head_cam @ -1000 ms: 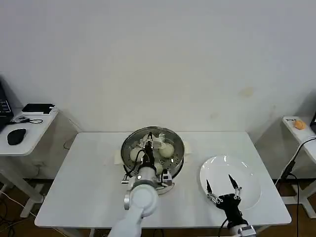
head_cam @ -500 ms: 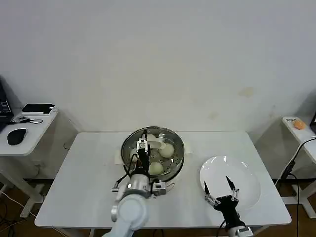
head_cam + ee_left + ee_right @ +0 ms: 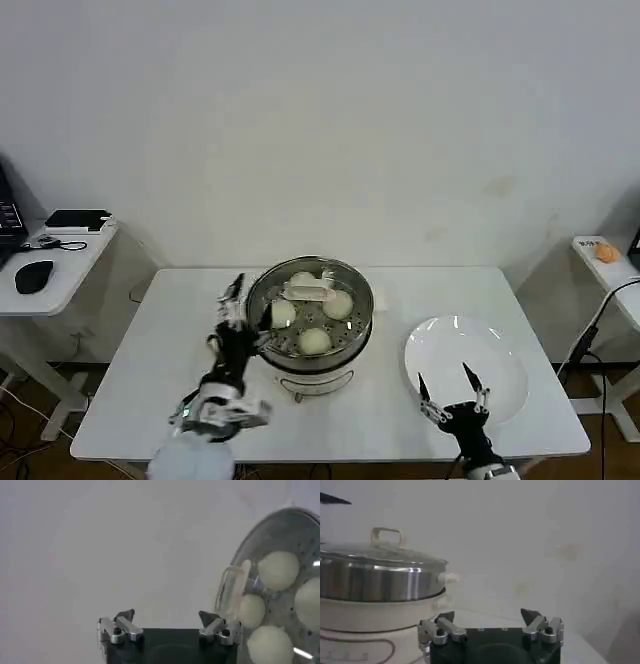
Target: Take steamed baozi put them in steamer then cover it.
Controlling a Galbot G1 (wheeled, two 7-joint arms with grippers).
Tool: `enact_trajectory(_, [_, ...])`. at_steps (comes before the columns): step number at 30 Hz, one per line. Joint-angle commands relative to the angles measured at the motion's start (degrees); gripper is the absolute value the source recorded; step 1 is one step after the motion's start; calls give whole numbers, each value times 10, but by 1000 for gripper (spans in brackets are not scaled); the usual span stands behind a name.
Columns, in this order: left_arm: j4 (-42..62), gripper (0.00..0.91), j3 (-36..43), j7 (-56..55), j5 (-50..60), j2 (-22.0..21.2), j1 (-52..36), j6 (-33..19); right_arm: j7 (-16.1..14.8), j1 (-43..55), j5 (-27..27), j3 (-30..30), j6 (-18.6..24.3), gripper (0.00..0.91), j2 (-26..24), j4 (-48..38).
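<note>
At the middle of the white surface (image 3: 140, 360) the steamer (image 3: 310, 345) is seen in the head view, with the cover (image 3: 310, 297) lying on its rim and the white handle (image 3: 310, 291) at the centre. Through the glass, four steamed baozi (image 3: 316, 341) are counted on the perforated tray: one at the back, one to each side and one at the front. No brand, label or writing can be read on the pot, the lid or the plate.

Just to the left of the steamer the left gripper (image 3: 237, 297) is held above the surface, its fingers spread apart and clamped on nothing. Near the front right edge of the surface the right gripper (image 3: 448, 388) is held over the near rim of a single white plate (image 3: 500, 370), its fingers likewise apart and empty. The plate lies to the right of the steamer, well apart from it.

From the left wrist view the cover's handle (image 3: 234, 587) is seen from above beside three of the buns (image 3: 278, 570), with the left gripper (image 3: 168, 620) open in front of the bare wall and the pot to one side. From the right wrist view the steamer (image 3: 375, 587) is shown side-on, its steel wall resting on the white base (image 3: 365, 630), the handle (image 3: 386, 535) standing above the lid, and the right gripper (image 3: 488, 617) open in front.

On a side desk at the left, a computer mouse (image 3: 33, 275) is seen.
</note>
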Motion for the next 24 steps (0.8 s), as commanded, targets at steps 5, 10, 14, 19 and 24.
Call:
enact_trajectory(5, [106,907,-220,-133,-711,9,149,-134,-2,-31,42,7,-14,907,-31,28])
enact_trajectory(10, [128,907,-231,-106,-682,7,173,-192,-4,-42,63,5,-28,907,-36,33])
enact_trajectory(14, [145,907,-241,-99,-675,7,191,-207,-8,-65,94,2,-44,907,-45,42])
enact_trajectory(19, [149,907,-233,-94,-671,2,214,-228,-8,-80,106,2,-51,907,-52,50])
enact_trajectory(24, [142,907,-227,-87,-653,-6,225,-236,-5,-84,108,2,-63,907,-56,57])
